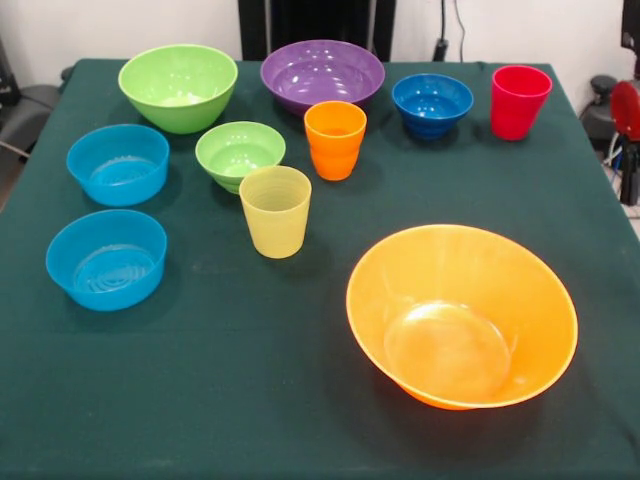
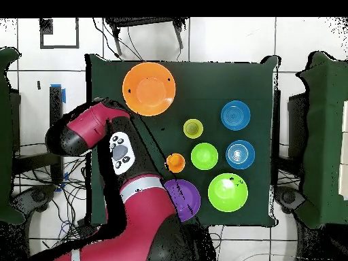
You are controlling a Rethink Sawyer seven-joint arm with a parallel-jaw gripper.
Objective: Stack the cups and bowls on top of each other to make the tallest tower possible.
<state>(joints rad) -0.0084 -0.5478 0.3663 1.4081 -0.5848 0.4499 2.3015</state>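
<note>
Huge orange plastic bowl (image 1: 462, 315) sits mouth-up, lower right, unstacked; gripper open.

Red arm (image 2: 102, 132) folded beside table

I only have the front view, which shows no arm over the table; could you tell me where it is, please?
Observer: From overhead, the red and black arm is folded over one side of the green-clothed table, close beside the huge orange plastic bowl.
Operator: Does it cover any pieces?
Observer: Yes. It overlaps the rim of the large purple plastic bowl, and hides the red ribbed plastic cup and the small dark blue plastic bowl from that camera.
Operator: Is the orange cup covered too?
Observer: No. The small orange ribbed plastic cup shows fully, just beside the arm.
</note>
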